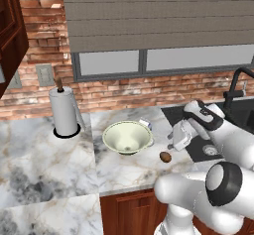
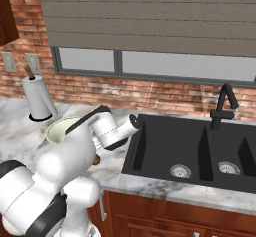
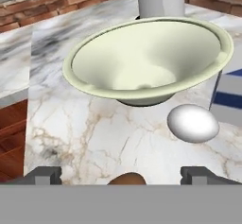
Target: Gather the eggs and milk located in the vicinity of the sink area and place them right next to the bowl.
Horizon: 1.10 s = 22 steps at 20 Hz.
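Fingers [image 3: 123,175]: spread wide, nothing between them; tips sit low over the counter [image 3: 94,138], well apart from each other. Brown egg [image 3: 126,179] lies on the counter directly between the tips, at the near edge of hand view, not yet grasped. In left base view the same egg [image 1: 165,156] rests free on the marble, just below the hand, near the bowl's right side.

Next out: white egg [image 3: 193,123], on the counter just beside the bowl base, w/ no contact visible. Milk [image 3: 230,100] stands at the egg's far side, blue band visible, near the bowl rim; left base view shows only a corner of it behind the bowl.

Bowl [image 3: 149,60]: upright, empty, centre of the counter section left of the sink [image 2: 200,151]. Sink basins hold no task items.

Status, est.: white egg and milk appear placed near the bowl, brown egg not yet. Remaining: grasp brown egg and place it right next to the bowl.
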Motion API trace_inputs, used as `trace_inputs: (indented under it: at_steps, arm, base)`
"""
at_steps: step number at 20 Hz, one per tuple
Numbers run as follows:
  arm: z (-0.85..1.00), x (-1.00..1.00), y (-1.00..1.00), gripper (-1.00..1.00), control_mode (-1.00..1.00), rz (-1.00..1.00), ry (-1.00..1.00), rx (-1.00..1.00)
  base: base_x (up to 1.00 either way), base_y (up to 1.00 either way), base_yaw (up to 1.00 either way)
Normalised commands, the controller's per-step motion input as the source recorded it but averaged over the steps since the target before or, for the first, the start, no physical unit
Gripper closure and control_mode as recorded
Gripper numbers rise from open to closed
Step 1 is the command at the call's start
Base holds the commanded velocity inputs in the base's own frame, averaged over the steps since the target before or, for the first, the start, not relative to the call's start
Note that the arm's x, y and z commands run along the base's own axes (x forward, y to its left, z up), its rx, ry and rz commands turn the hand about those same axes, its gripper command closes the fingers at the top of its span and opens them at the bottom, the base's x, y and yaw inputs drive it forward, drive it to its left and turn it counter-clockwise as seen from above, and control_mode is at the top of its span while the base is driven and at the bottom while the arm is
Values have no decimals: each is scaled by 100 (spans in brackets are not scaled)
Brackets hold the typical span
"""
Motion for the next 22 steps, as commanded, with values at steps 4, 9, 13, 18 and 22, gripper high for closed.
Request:
trace_inputs:
  at_steps: [4, 9, 13, 18, 22]
  arm:
    - [5, -51, 0, -100, -100, -17, 0, 0]
    - [2, -39, 0, -100, -100, -21, 0, 0]
    - [0, -17, 0, -100, -100, -17, 0, 0]
    - [0, -1, 0, -100, -100, -11, 0, 0]
    - [0, 0, 0, -100, -100, -6, 0, 0]
  base:
    - [0, 0, 0]
    - [0, 0, 0]
    - [0, 0, 0]
    - [0, 0, 0]
    - [0, 0, 0]
